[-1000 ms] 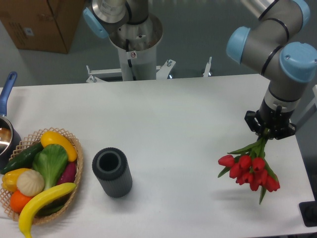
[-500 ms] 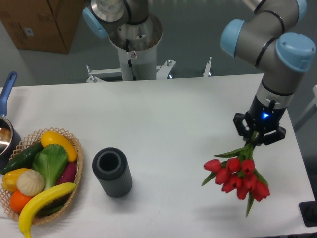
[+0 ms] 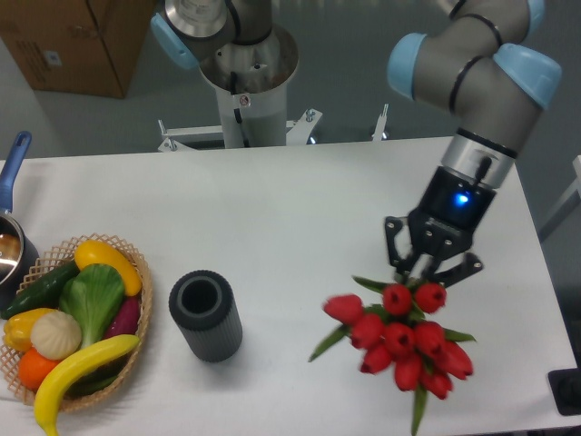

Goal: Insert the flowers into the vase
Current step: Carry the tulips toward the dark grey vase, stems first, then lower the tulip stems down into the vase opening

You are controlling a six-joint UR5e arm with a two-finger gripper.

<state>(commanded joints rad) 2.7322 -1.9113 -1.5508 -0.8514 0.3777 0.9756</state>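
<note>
— While the black two-finger end effector [image 3: 425, 265] clamps the green stems, how many red tulip flowers [image 3: 399, 340] hang there?

— About ten, one bunch, above the white table [image 3: 300, 209], well right of the single dark grey ribbed cylindrical vase [image 3: 205, 315] standing upright.

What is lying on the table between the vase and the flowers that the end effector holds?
Nothing: in the camera view, only bare white table separates the vase from the flowers, which hang from the end effector.
</note>
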